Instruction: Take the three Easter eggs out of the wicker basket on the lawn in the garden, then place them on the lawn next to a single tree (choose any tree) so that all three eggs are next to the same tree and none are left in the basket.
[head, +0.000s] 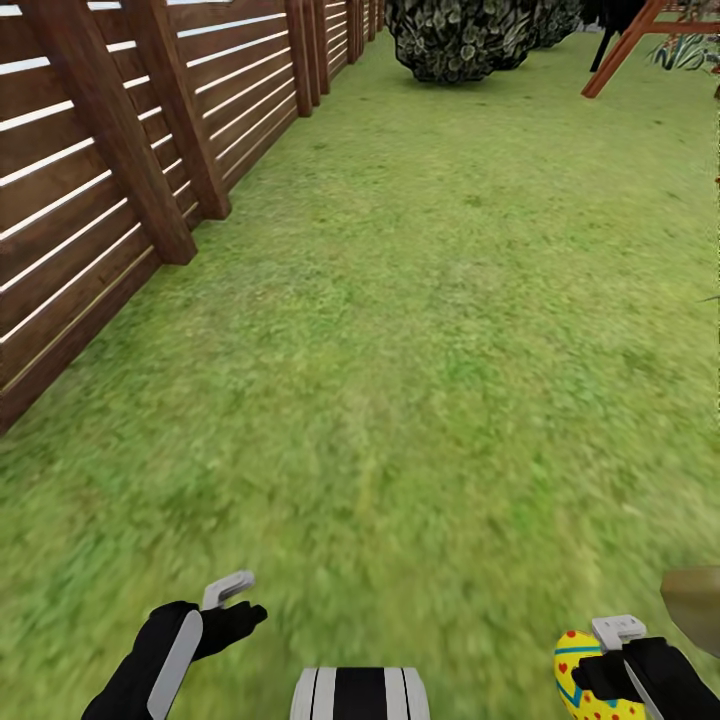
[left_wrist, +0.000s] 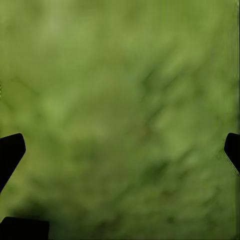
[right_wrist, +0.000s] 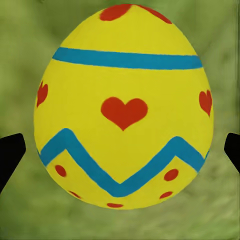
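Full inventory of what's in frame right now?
Easter egg: one, yellow with red hearts and blue bands, below the right gripper
lawn: green, fills the ground
fence: brown slats, along the left
bush: one, dark, far end by the fence
swing frame: reddish wood, far right
tan object: one, right edge, cut off, cannot identify
left gripper: black and white, open, empty
right gripper: black and white, open, above the egg

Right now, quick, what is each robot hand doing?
Left end effector: open, holding nothing, above the lawn.
Right end effector: open, above a yellow Easter egg with red hearts.
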